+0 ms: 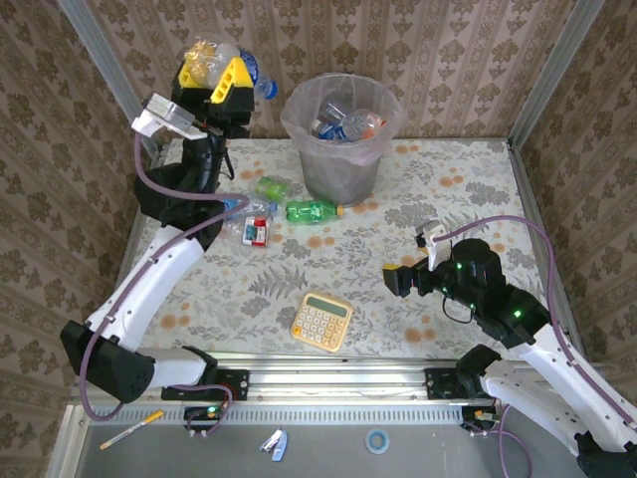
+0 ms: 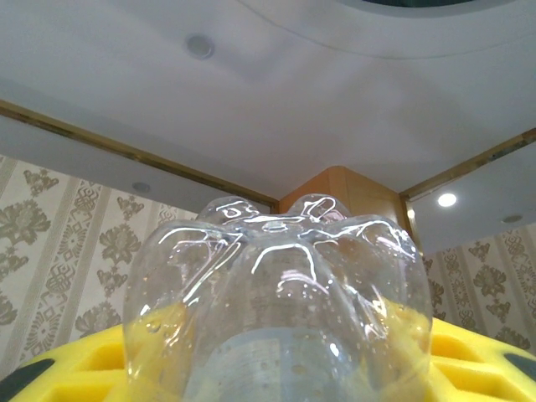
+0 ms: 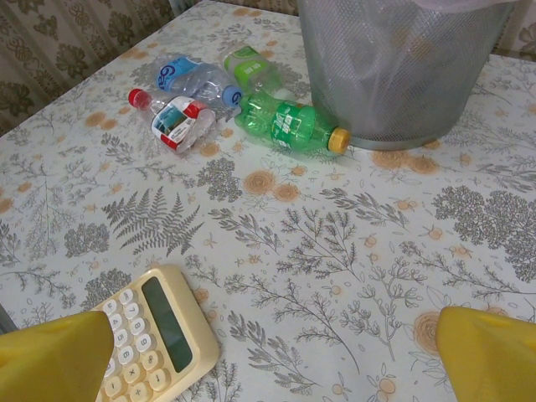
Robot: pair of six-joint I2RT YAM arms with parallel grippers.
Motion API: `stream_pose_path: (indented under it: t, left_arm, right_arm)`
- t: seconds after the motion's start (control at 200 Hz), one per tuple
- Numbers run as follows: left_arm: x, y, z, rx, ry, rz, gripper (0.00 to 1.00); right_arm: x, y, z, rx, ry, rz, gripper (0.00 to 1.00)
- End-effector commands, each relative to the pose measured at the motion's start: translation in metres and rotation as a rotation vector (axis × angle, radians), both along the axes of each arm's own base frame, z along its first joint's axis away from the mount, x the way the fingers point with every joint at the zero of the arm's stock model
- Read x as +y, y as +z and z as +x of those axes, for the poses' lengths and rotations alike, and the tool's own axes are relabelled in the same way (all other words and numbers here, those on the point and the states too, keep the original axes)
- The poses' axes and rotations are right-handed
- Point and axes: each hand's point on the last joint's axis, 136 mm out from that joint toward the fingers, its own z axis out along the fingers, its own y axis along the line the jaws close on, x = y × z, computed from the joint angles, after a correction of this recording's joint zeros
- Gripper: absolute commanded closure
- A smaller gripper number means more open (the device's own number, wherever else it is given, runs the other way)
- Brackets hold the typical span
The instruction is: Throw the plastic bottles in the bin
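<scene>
My left gripper is raised high at the back left, shut on a clear bottle with a blue cap; its clear base bulges between the yellow fingers. The grey bin, lined with a pinkish bag, holds several bottles. On the table left of the bin lie a green bottle, a crushed green one and clear ones with red and blue labels. These bottles also lie beside the bin in the right wrist view. My right gripper hovers open over bare tablecloth.
A yellow calculator lies near the front edge, its corner beside my right gripper's left finger. Wallpapered walls close the table at the back and sides. Bare floral tablecloth lies right of the bin.
</scene>
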Motion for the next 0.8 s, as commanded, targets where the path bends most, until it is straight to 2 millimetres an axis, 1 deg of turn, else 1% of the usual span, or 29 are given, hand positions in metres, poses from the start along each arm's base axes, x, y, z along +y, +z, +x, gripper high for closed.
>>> stream_pose_path:
  t: [0.0, 0.16, 0.3, 0.475, 0.63, 0.74, 0.795]
  left_arm:
    - [0.002, 0.019, -0.022, -0.103, -0.002, -0.011, 0.49]
    - [0.004, 0.023, -0.027, -0.135, 0.010, -0.032, 0.48]
    - [0.008, 0.034, -0.035, -0.164, 0.010, -0.049, 0.48]
    - [0.005, 0.047, -0.036, -0.198, -0.009, -0.055, 0.48]
    - [0.001, 0.052, -0.032, -0.210, -0.027, -0.064, 0.48]
    - [-0.005, 0.048, -0.024, -0.191, -0.032, -0.057, 0.48]
    - [-0.010, 0.043, -0.016, -0.168, -0.035, -0.048, 0.48]
  right_arm:
    - [-0.005, 0.009, -0.001, -0.031, -0.014, -0.011, 0.00]
    - [-0.005, 0.010, -0.001, -0.031, -0.012, -0.012, 0.00]
    - [-0.005, 0.012, -0.001, -0.037, -0.008, -0.020, 0.00]
    - [-0.005, 0.014, -0.001, -0.044, -0.004, -0.023, 0.00]
    - [-0.005, 0.015, -0.001, -0.046, -0.001, -0.028, 0.00]
    - [-0.006, 0.015, -0.002, -0.046, -0.001, -0.036, 0.00]
    - [-0.007, 0.015, -0.003, -0.047, 0.000, -0.038, 0.00]
